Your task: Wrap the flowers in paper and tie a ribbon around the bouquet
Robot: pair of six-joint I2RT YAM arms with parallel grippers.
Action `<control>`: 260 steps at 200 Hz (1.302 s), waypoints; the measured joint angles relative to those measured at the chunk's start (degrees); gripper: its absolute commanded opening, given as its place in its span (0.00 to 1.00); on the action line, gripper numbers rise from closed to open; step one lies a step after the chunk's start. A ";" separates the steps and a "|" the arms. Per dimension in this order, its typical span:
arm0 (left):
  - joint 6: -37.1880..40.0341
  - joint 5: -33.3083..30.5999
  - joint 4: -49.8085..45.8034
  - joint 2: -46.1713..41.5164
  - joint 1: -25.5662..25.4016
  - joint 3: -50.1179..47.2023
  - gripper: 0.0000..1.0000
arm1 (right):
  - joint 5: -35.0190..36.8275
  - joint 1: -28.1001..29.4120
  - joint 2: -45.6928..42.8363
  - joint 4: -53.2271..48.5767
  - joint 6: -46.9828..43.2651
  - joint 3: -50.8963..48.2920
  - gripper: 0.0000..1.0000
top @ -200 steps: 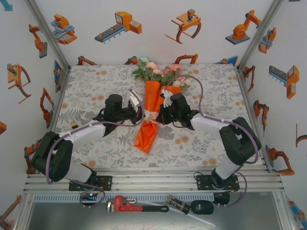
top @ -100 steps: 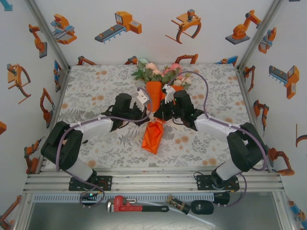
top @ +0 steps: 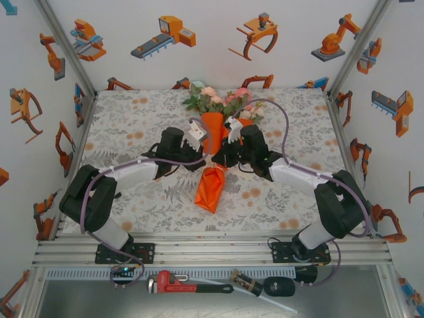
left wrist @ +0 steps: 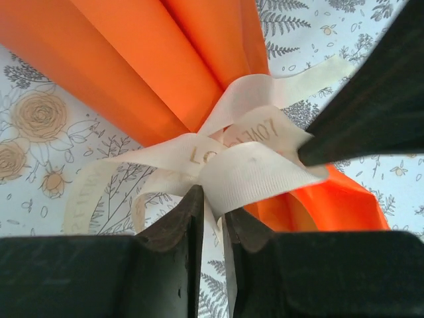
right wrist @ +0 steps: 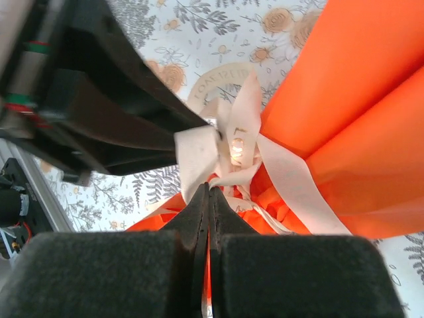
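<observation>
The bouquet lies in the middle of the table, its flowers (top: pixel 215 101) toward the back and its orange paper (top: pixel 211 189) cone pointing toward me. A cream ribbon (left wrist: pixel 245 172) is knotted round the cone's waist. My left gripper (left wrist: pixel 213 202) (top: pixel 204 158) sits at the knot from the left, jaws a narrow gap apart, with a ribbon strand running loosely through the gap. My right gripper (right wrist: pixel 209 189) (top: pixel 220 158) faces it from the right, shut on a ribbon (right wrist: pixel 199 152) strand at the knot. The orange paper (right wrist: pixel 358 106) fans out behind the knot.
The floral tablecloth (top: pixel 132 119) covers the table between white walls with orange robot stickers. A red wrench (top: pixel 189 285) and other small tools (top: pixel 255 285) lie on the rail in front of the arm bases. The two grippers almost touch over the cone.
The left gripper moved down and the right one up at the ribbon knot, and the bouquet shifted slightly with them. The left jaws have parted a little; the right stays shut.
</observation>
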 measured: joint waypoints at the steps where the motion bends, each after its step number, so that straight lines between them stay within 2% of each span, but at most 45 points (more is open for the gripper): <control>1: -0.04 -0.04 -0.02 -0.31 0.00 -0.13 0.30 | 0.07 -0.02 0.00 -0.04 0.00 0.00 0.00; 42: 0.42 0.31 1.22 -6.73 0.02 -3.04 0.41 | 0.79 -0.04 0.00 -1.18 -0.02 0.00 0.01; 61: 0.90 1.38 1.68 -6.99 0.02 -3.06 0.42 | 0.76 -0.04 0.00 -1.20 -0.02 0.00 0.01; 95: 1.38 4.44 1.77 -6.86 0.07 -3.06 0.55 | 0.72 -0.04 0.00 -1.29 -0.04 0.00 0.01; 108: 1.46 6.40 2.34 -6.47 0.04 -3.06 0.56 | 0.52 -0.04 0.00 -1.29 -0.04 0.00 0.01; 118: 1.53 7.80 3.30 -5.99 0.04 -3.06 0.53 | 0.22 -0.04 0.00 -1.27 -0.02 0.00 0.02; 130: 1.57 9.05 4.31 -5.29 0.04 -3.02 0.42 | -0.17 -0.04 0.00 -1.29 -0.02 0.00 0.01; 152: 1.73 10.67 4.46 -3.26 0.04 -2.05 0.00 | -0.76 -0.04 0.00 -1.27 -0.02 0.00 0.02; 183: 1.49 10.99 4.57 -2.54 0.11 -1.86 0.00 | 0.04 -0.04 -0.02 -1.55 -0.02 0.00 0.04; 216: -1.75 7.41 4.85 -5.07 2.27 -2.82 0.00 | 6.38 -0.31 -1.29 -5.20 -0.50 -1.01 0.07; 230: -3.19 5.53 5.22 -7.23 3.74 -4.00 0.00 | 8.39 -0.48 -1.95 -6.49 -0.85 -2.10 0.12; 260: -5.01 3.50 6.38 -10.10 4.98 -5.29 0.00 | 8.70 -0.57 -2.16 -8.57 -1.64 -4.02 0.30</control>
